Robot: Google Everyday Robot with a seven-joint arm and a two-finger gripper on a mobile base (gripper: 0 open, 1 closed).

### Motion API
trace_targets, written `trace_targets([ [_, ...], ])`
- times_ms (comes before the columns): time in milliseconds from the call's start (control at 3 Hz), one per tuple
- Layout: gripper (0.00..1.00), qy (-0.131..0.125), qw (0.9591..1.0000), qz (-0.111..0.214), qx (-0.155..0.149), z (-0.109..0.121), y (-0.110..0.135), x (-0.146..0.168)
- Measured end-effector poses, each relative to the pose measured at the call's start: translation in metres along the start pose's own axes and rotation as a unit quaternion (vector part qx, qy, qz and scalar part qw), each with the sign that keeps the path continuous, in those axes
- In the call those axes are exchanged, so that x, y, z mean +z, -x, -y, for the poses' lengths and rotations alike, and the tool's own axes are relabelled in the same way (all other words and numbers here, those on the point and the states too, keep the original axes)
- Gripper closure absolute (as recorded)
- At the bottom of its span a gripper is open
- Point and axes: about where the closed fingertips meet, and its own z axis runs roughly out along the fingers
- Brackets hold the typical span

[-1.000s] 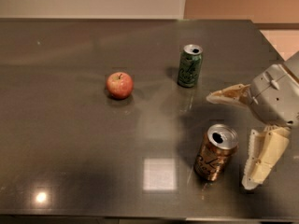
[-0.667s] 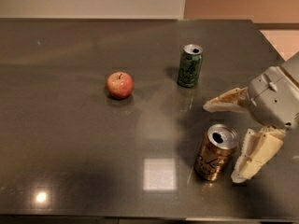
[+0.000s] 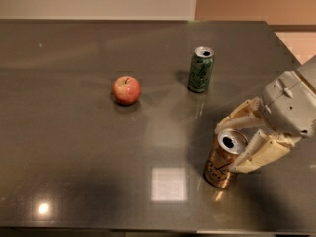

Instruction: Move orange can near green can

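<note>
Jaws: apart, straddling top of orange can [image 3: 220, 171], lower right of frame; firm clamp not evident. Gripper [image 3: 228, 147] has moved in from right, gap narrowing. Green can [image 3: 200, 71] upper centre, well apart. Grasp imminent; carry pending.

I've got a dark grey glossy worktop [image 3: 74, 147] w/ three things on it. A red apple [image 3: 126, 90] sits left of centre, stem up. Further back & to its right stands the green can [image 3: 200, 69], upright, well apart from the apple. The orange can [image 3: 221, 164] stands upright nr the front right, well apart from the green one. The pincer [image 3: 229, 148] is right at the orange can, its body over the worktop's right side. Pale light patches [image 3: 169, 184] reflect nr the front edge
</note>
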Motion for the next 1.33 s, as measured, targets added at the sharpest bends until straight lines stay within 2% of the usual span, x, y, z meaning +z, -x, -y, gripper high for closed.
trace_targets([
  [333, 0.87, -0.020, 0.9998, 0.003, 0.009, 0.007, 0.007, -0.012],
  [667, 1.00, -0.053, 0.9983, 0.002, 0.024, 0.027, 0.018, -0.032],
  [1000, 1.00, -0.074, 0.9963, 0.000, 0.043, 0.053, 0.022, -0.051],
  [1333, 1.00, -0.088, 0.9936, -0.008, 0.070, 0.090, 0.016, -0.068],
])
